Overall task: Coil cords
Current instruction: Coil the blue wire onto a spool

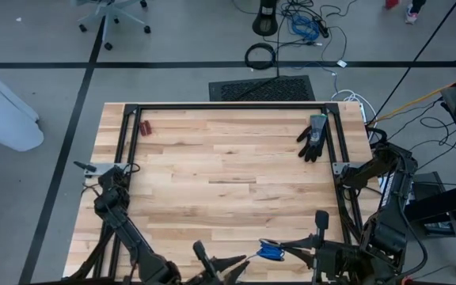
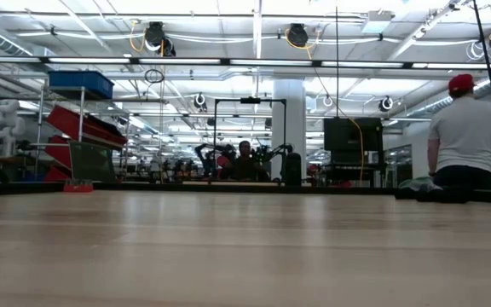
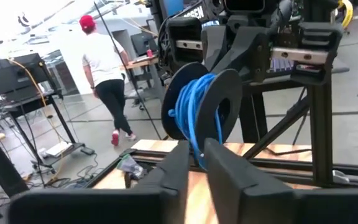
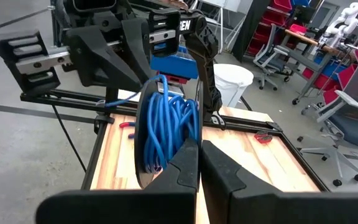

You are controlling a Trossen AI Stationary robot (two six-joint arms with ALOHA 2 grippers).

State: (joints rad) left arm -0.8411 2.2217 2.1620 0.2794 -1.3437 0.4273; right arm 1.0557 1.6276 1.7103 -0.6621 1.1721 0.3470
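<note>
While my left gripper (image 1: pixel 240 260) pinches the loose end of the thin blue cord (image 1: pixel 270 252), my right gripper (image 1: pixel 287 252) clamps its spool; both fingers nearly shut.

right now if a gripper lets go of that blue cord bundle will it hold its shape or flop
Probably hold its shape. The blue cord bundle is thin cable in loose, uneven loops, but its spool would likely keep it mostly together. The right gripper holds the spool and the left gripper only the cord's loose end, with no tie visible. It looks light and likely to roll.
</note>
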